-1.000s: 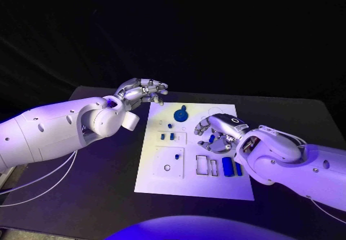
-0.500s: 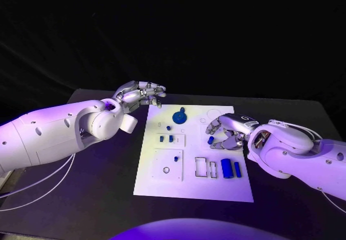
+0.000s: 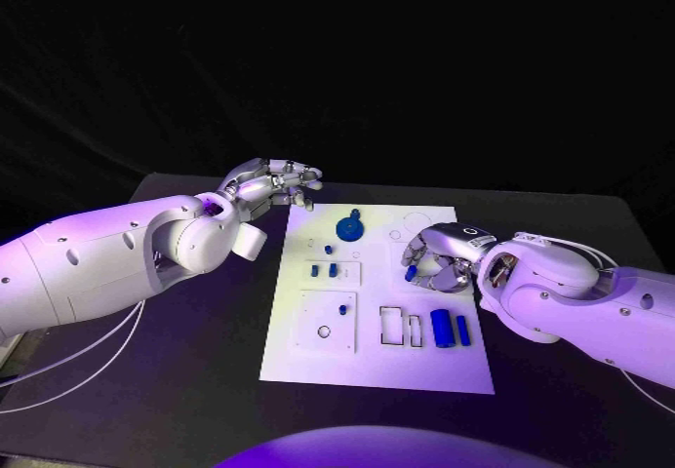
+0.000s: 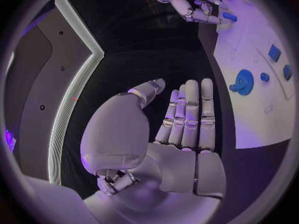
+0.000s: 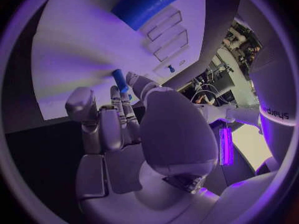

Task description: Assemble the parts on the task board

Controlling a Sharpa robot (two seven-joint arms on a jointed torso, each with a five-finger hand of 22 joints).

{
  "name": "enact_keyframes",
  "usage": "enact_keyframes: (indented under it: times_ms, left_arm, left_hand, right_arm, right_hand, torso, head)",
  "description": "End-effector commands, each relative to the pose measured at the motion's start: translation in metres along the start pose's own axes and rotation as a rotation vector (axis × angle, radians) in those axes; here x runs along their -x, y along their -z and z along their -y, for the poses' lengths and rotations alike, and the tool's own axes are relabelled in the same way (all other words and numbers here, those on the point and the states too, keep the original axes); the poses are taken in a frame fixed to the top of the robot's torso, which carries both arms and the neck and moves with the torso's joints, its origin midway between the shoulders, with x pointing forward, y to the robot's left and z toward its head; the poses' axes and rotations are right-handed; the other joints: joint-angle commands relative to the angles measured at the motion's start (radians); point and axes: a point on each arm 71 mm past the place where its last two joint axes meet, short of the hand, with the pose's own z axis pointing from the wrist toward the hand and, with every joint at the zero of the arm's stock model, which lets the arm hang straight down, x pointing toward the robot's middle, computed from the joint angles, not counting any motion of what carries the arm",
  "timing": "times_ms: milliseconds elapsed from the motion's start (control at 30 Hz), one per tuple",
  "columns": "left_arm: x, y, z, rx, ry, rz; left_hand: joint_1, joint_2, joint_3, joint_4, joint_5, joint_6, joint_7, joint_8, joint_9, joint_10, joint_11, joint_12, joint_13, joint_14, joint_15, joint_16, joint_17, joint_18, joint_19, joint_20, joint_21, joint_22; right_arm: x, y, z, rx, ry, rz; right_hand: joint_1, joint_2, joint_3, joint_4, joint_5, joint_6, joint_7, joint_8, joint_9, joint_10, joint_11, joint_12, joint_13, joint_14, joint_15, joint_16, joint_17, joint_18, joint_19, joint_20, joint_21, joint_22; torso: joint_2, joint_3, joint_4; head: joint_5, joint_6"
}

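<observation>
The white task board [image 3: 377, 363] lies in the middle of the black table. My right hand [image 3: 438, 259] hovers over its right side and reaches around a small blue peg [image 3: 411, 274], not yet gripping it; the peg [image 5: 119, 81] stands on the board [image 5: 74, 50]. My left hand [image 3: 273, 182] hangs past the board's far left corner with its fingers [image 4: 188, 115] straight and nothing in it. On the board sit a blue gear [image 3: 350, 228], two small blue blocks [image 3: 325, 270], a short peg [image 3: 343, 310] and two blue cylinders [image 3: 451, 328].
Two empty rectangular slots [image 3: 404, 328] lie just left of the cylinders. A round hole [image 3: 324, 331] marks the board's left plate. Black table [image 3: 155, 390] surrounds the board on all sides.
My right hand has turned and shifted a little, staying over the board's right side. The left hand has hardly moved.
</observation>
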Motion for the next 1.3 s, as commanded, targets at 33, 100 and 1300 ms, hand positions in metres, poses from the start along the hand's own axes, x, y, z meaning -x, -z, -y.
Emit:
enact_keyframes:
  times_ms: [33, 100, 1300]
  left_arm:
    - [-0.0022, -0.0002, 0.0008, -0.004, 0.005, -0.019]
    - [-0.0019, 0.0, 0.0008, -0.003, 0.005, -0.019]
    - [-0.0023, 0.0004, 0.0005, 0.003, 0.005, -0.025]
  left_hand:
    - [-0.003, 0.0, -0.006, 0.002, 0.003, -0.007, 0.001, 0.005, 0.002, -0.008, 0.0, 0.001, 0.002, -0.003, 0.004, -0.004, 0.001, 0.017, 0.003, 0.006, -0.005, -0.001]
    - [-0.003, 0.0, -0.006, 0.003, 0.003, -0.007, 0.001, 0.006, 0.002, -0.008, 0.0, 0.001, 0.002, -0.003, 0.004, -0.004, 0.001, 0.017, 0.002, 0.007, -0.005, -0.001]
    - [-0.003, 0.002, -0.008, 0.005, 0.003, -0.009, 0.0, 0.007, 0.002, -0.008, 0.0, 0.003, 0.003, -0.004, 0.004, -0.003, 0.001, 0.018, 0.002, 0.007, -0.006, -0.003]
  right_arm:
    - [-0.0007, -0.0006, 0.0019, -0.013, 0.041, -0.001]
    - [-0.0007, -0.001, 0.0024, -0.015, 0.045, 0.0]
    - [-0.0083, -0.0061, -0.0049, -0.008, 0.036, -0.027]
  right_hand:
    - [-0.005, -0.012, 0.035, -0.001, -0.005, 0.016, 0.002, 0.009, -0.004, 0.008, 0.001, 0.006, -0.006, 0.004, -0.001, 0.006, 0.001, -0.004, 0.006, -0.001, 0.004, 0.002]
    - [-0.011, -0.018, 0.058, -0.002, -0.006, 0.023, 0.003, 0.011, -0.006, 0.011, 0.001, 0.006, -0.01, 0.005, -0.001, 0.006, 0.002, -0.004, 0.008, -0.001, 0.007, 0.005]
    - [-0.088, -0.031, 0.189, 0.001, -0.022, 0.088, -0.02, 0.054, 0.009, 0.167, -0.032, 0.03, -0.001, 0.033, -0.027, 0.038, 0.059, -0.027, 0.07, -0.024, 0.124, 0.074]
  torso:
    - [-0.001, 0.0002, -0.0009]
    - [-0.001, 0.0002, -0.0012]
    - [-0.001, 0.0003, -0.0004]
  head:
    - [0.0, -0.001]
    - [0.0, -0.001]
    - [-0.004, -0.009]
